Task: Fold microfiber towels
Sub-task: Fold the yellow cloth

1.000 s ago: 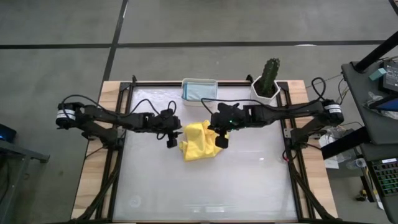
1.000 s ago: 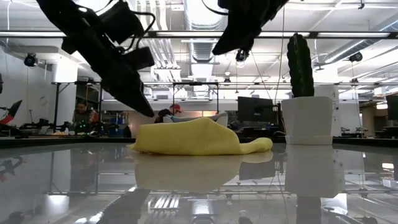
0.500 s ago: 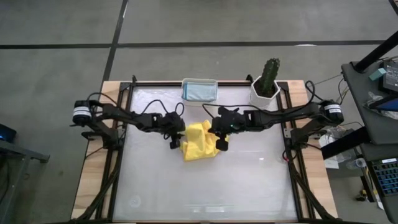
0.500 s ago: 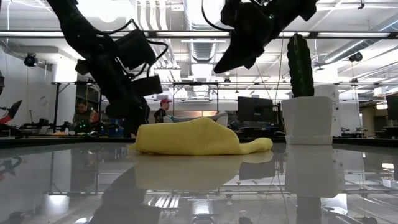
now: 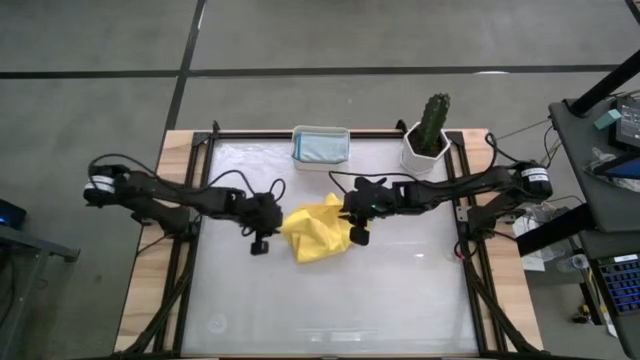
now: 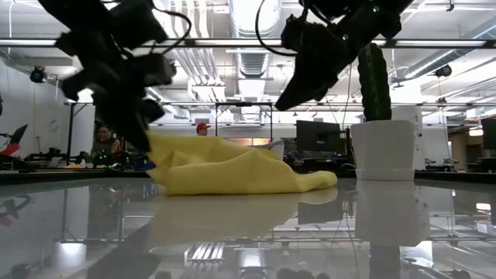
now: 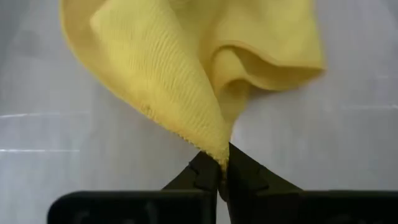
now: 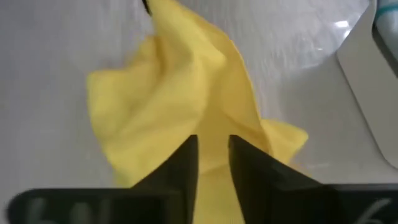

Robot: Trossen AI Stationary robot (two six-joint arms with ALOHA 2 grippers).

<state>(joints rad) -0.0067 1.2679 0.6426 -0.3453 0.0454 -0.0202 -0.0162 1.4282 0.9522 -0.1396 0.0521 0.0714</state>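
Towel: 1 yellow towel (image 5: 317, 228) lies crumpled at the middle of the table (image 5: 330, 300); its left corner is now raised off the surface and pulled toward the left arm, where 0.5 s ago it lay as a low mound.
Left gripper: left gripper (image 5: 262, 232) sits just left of the towel, farther left and nearer the front edge than 0.5 s ago; in the left wrist view its fingertips (image 7: 205, 176) are pinched together on a corner of the yellow towel (image 7: 193, 68).
Low view: left gripper (image 6: 132, 116) holds the towel's edge (image 6: 225, 172) up off the glossy surface, and the cloth slopes down to the right.
Right gripper: right gripper (image 5: 357, 228) hangs over the towel's right edge, close to where it was 0.5 s ago; in the right wrist view its 2 fingers (image 8: 183, 171) stand slightly apart with yellow towel (image 8: 180, 112) seen between them, and I cannot tell if they grip it.
Tub: white tub (image 5: 321, 144) at the back edge holds a pale blue-grey cloth (image 5: 321, 147), unchanged.
Cactus: potted cactus (image 5: 432, 125) at the back right, unchanged.
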